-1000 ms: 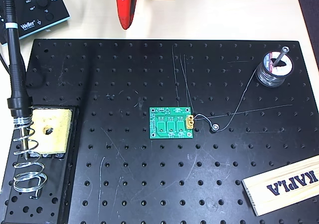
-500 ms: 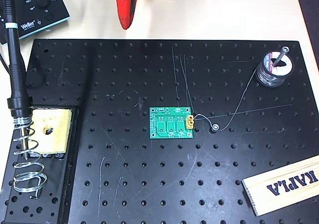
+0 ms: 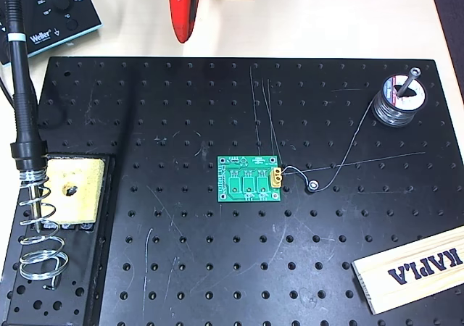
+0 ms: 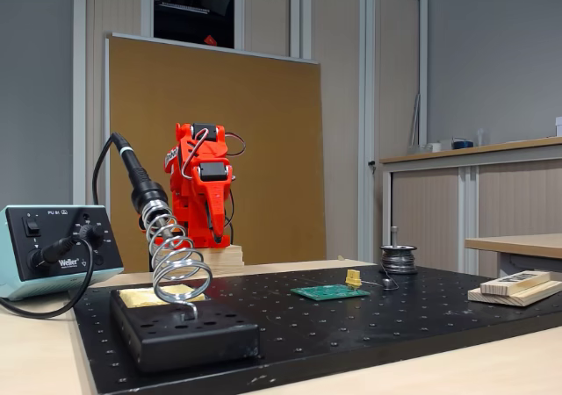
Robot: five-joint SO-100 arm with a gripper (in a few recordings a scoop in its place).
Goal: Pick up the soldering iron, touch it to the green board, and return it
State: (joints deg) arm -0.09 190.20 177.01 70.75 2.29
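Your tool (image 3: 183, 22) hangs folded at the worktop's (image 3: 304, 29) back edge; it is shut, holding nothing. The soldering iron (image 3: 20, 87) sits parked in its spring holder (image 3: 40, 232), well off to one side. The green board (image 3: 249, 179) lies flat out in front, ready for the touch.

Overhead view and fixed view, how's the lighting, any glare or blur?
Overhead view: even light, sharp, faint sheen on the black perforated plate, scratches readable. Fixed view: dimmer, soft side light, the green board and the soldering iron in focus, background cabinets slightly soft.
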